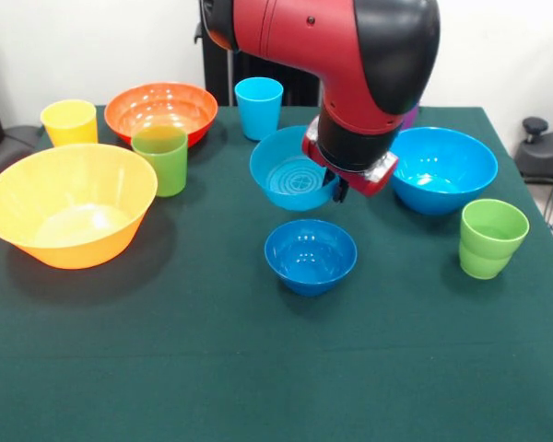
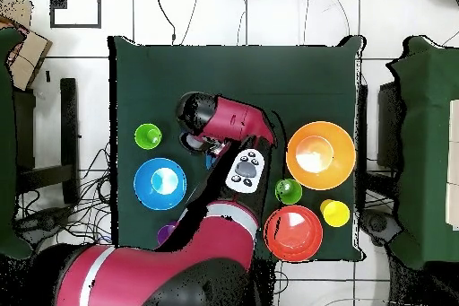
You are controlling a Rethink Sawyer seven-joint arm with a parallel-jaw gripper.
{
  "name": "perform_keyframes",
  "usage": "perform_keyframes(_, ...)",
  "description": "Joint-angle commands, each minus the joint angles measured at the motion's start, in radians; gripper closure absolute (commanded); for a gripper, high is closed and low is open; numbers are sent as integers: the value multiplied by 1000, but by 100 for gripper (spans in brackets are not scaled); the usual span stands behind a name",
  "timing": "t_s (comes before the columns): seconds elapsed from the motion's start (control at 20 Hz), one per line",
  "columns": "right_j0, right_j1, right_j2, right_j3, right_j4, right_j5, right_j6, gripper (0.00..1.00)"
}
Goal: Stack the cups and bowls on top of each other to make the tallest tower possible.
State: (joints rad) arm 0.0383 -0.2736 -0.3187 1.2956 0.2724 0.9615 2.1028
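Observation:
My gripper (image 1: 338, 189) is shut on the right rim of the medium light blue bowl (image 1: 293, 172) and holds it tilted, its inside facing the front camera, just behind the small dark blue bowl (image 1: 311, 255). The big light blue bowl (image 1: 442, 168) stands to the right, with a green cup (image 1: 491, 238) in front of it. The big yellow-orange bowl (image 1: 69, 204), orange-red bowl (image 1: 161, 110), yellow cup (image 1: 70, 122), a second green cup (image 1: 160, 158) and the light blue cup (image 1: 259, 107) stand at the left and back. The purple cup (image 2: 167, 231) is mostly hidden by the arm. No bowls are nested.
The arm (image 2: 229, 132) covers the table's middle in the overhead view and hides most of both smaller blue bowls there. The green table runs on past the bottom of the front view. Black chairs and cables stand round the table.

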Motion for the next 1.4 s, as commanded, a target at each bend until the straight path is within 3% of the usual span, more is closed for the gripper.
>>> perform_keyframes(0.05,22,-2,61,-57,17,42,197,100)
perform_keyframes(0.4,24,17,60,-101,13,66,198,100)
perform_keyframes(1.4,32,71,66,-110,21,-33,187,100)
